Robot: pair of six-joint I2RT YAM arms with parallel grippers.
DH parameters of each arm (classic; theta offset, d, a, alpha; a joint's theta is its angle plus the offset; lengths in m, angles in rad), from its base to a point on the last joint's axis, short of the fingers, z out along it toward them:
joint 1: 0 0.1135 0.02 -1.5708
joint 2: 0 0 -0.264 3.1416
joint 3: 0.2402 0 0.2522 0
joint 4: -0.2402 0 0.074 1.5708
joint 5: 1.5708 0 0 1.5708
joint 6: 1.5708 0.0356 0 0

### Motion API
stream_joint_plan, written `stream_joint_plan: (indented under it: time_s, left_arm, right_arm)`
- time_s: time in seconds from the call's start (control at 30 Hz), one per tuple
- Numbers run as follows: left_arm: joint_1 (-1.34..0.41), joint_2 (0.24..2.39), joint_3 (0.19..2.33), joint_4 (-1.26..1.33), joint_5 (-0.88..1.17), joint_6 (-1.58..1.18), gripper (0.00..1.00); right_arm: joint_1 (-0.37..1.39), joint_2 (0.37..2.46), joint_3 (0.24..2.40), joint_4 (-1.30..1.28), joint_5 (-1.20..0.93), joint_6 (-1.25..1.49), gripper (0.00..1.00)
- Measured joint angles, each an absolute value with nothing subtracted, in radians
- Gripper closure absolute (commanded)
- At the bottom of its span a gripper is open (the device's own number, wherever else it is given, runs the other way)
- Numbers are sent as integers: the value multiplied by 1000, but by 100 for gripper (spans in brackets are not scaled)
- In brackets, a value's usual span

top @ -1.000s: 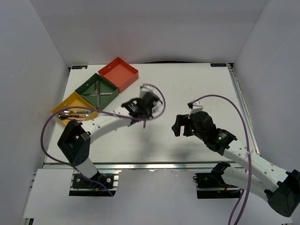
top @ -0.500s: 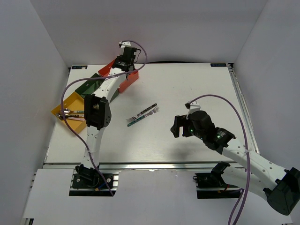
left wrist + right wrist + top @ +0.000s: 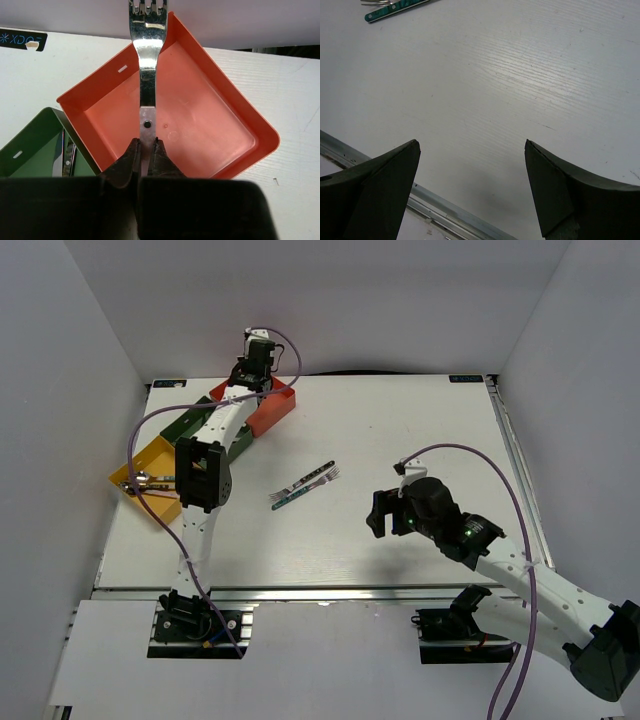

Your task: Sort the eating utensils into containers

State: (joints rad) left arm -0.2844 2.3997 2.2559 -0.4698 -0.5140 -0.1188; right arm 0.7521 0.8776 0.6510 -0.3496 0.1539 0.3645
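table [image 3: 420,430] is carrying all. red tray [image 3: 210,125] is sitting below left gripper [image 3: 145,145], whose jaws are clenching a silver fork [image 3: 146,55] by the handle, tines forward. right gripper [image 3: 470,165] is hanging over the table, jaws spread, grasping nothing. teal and black utensils [image 3: 305,483] are lying mid-table.

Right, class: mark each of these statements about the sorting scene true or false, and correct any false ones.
1. The left gripper is shut on a silver fork. True.
2. That fork is held over the yellow tray. False: it is over the red-orange tray.
3. The right gripper is open and holds nothing. True.
4. Every utensil is already in a tray. False: teal- and black-handled utensils lie on the table.
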Motion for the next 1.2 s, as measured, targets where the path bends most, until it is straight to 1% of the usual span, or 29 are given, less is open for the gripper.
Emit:
stream_joint_plan:
  time_s: [0.07,0.1,0.2,0.3,0.33,0.4,0.43,0.5,0.53,0.57,0.6,0.63,0.8,0.9,1.0,1.1,1.2]
  left_arm:
    - [-284,2400,2247,-459,-514,-105,100]
    - [-283,2402,2246,-457,-513,-100,90]
    - [-280,2414,2243,-443,-512,-93,82]
    - [-273,2431,2243,-443,-508,-93,63]
    - [-270,2436,2243,-446,-506,-96,51]
    - [-263,2446,2243,-449,-506,-101,42]
    - [-260,2447,2243,-451,-505,-106,34]
    - [-257,2446,2239,-456,-505,-114,25]
    - [-255,2442,2236,-455,-505,-118,22]
    - [-252,2437,2232,-457,-505,-121,15]
    - [-251,2429,2229,-465,-505,-124,5]
    - [-250,2418,2222,-469,-505,-126,2]
    - [-265,2292,2145,-519,-496,-151,2]
    - [-307,2100,2004,-548,-453,-170,3]
    - [-396,1903,1826,-548,-388,-173,8]
    - [-543,1757,1631,-530,-310,-163,19]
    - [-702,1722,1472,-518,-244,-146,37]
  right_arm:
    - [752,877,651,-350,154,363,11]
    - [752,878,651,-351,154,363,11]
    - [752,878,651,-352,154,363,11]
    - [752,878,651,-353,154,363,11]
    - [752,878,651,-355,154,363,11]
    - [752,878,651,-361,154,363,11]
    - [752,878,651,-362,154,363,11]
    - [752,878,651,-364,154,363,11]
    - [752,878,651,-365,154,363,11]
    - [752,878,651,-365,154,363,11]
    - [752,878,651,-365,154,363,11]
    - [752,878,651,-365,154,363,11]
    - [752,878,651,-365,155,365,11]
    - [752,877,651,-365,155,368,11]
    - [752,873,651,-365,155,371,11]
    - [752,854,647,-365,155,371,11]
    - [752,825,643,-371,154,371,11]
